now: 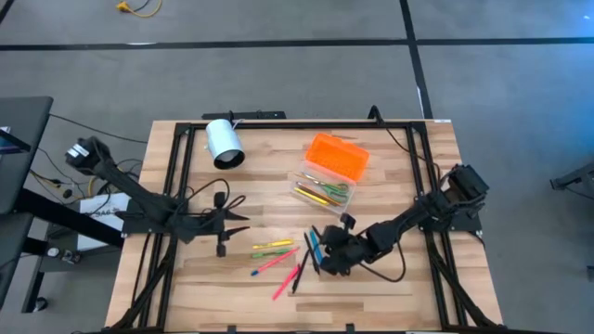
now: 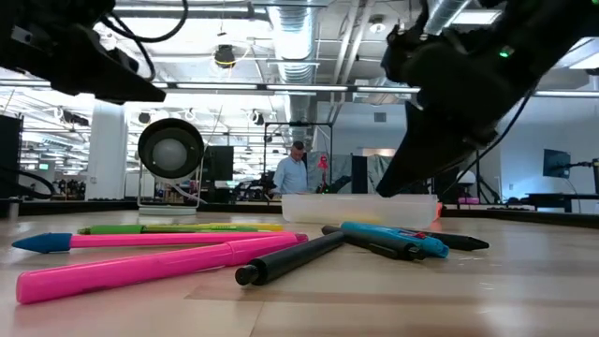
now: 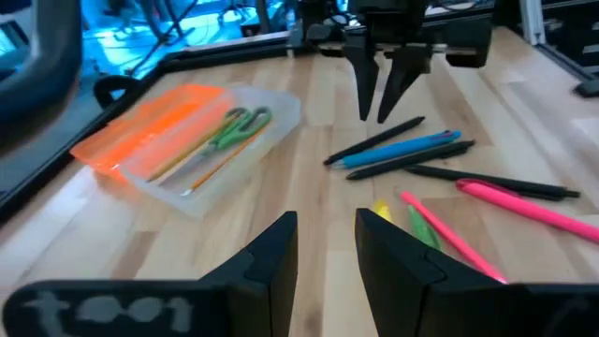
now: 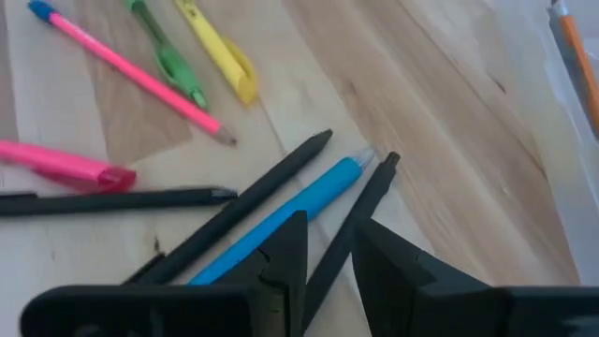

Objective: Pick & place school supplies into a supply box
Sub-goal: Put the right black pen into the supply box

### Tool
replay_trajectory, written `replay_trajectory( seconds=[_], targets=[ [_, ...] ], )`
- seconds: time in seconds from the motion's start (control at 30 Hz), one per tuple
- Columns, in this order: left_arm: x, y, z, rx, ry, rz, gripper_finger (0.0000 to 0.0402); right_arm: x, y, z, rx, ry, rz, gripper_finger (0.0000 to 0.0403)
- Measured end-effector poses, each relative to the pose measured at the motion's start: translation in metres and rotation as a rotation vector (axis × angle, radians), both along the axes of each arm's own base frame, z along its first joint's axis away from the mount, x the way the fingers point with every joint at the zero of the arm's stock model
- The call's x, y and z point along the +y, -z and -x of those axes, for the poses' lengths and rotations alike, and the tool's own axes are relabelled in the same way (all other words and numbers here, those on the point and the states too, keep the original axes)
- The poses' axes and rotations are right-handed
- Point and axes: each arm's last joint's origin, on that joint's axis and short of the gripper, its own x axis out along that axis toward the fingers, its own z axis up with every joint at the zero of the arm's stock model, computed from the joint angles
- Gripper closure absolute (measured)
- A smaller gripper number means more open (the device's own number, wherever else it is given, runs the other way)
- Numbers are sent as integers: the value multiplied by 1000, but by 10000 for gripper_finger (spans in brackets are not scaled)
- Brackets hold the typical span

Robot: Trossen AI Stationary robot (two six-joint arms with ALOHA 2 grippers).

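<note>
Near the middle of the front edge of the light wooden table, the right gripper hangs just above a small cluster of pens, its two dark fingers a narrow gap apart and holding nothing; the right wrist view shows a blue pen lying between two black pens directly beneath the fingertips. Toward the left of that cluster, still near the front edge, lie a yellow pen, a green pen, a thin pink pencil with a blue cap and a thicker pink marker. The supply box, a clear tray with its orange lid hinged open toward the back, sits at the centre of the table, just behind the right gripper, and already holds green-handled scissors and an orange pencil or two. A white cylinder lies on its side near the back left corner. The left gripper waits over the left half of the table, its fingers slightly parted and empty. A black metal frame borders the tabletop. Around the table is grey floor marked with dark tape lines, and the low view looks into a bright hall with exposed ceiling ducts where a person stands far behind the table.
</note>
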Motion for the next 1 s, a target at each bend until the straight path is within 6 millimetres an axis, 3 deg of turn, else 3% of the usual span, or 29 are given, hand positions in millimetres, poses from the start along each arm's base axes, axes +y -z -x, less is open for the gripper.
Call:
replay_trajectory(
  seconds=[0.4,1.0],
  targets=[
    [-11,2,9,-14,36,-12,302,-2,8,0,61,-15,-30,326],
    [-12,1,9,-27,46,0,302,-7,19,3,110,104,-80,326]
  ],
)
